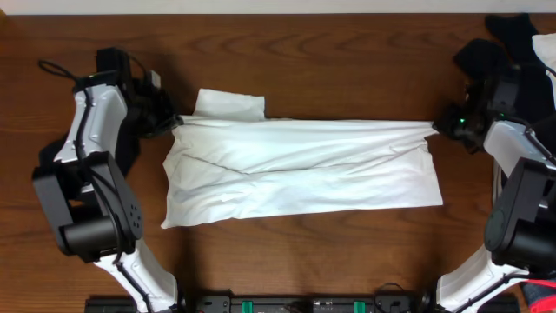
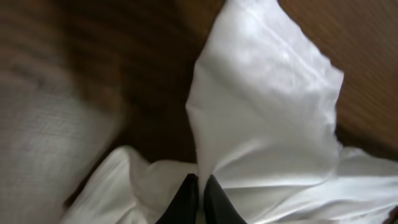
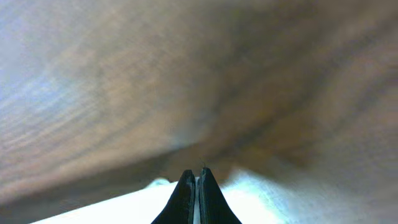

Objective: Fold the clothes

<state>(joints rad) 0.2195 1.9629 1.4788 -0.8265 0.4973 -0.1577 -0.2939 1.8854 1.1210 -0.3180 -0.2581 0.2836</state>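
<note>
So, white T-shirt (image 1: 304,169): folded into a long wrinkly band across the middle of the wooden table (image 1: 304,52)
left gripper (image 1: 176,122): pinched tight on the shirt's far left corner, fingers (image 2: 185,202) pressed together in the cloth
right gripper (image 1: 437,129): clamped on the far right corner, far edge pulled taut between the two
sleeve (image 1: 230,104): sticks out past the far edge, near the left gripper
other clothes (image 1: 521,39): black and white heap at the far right corner
</note>
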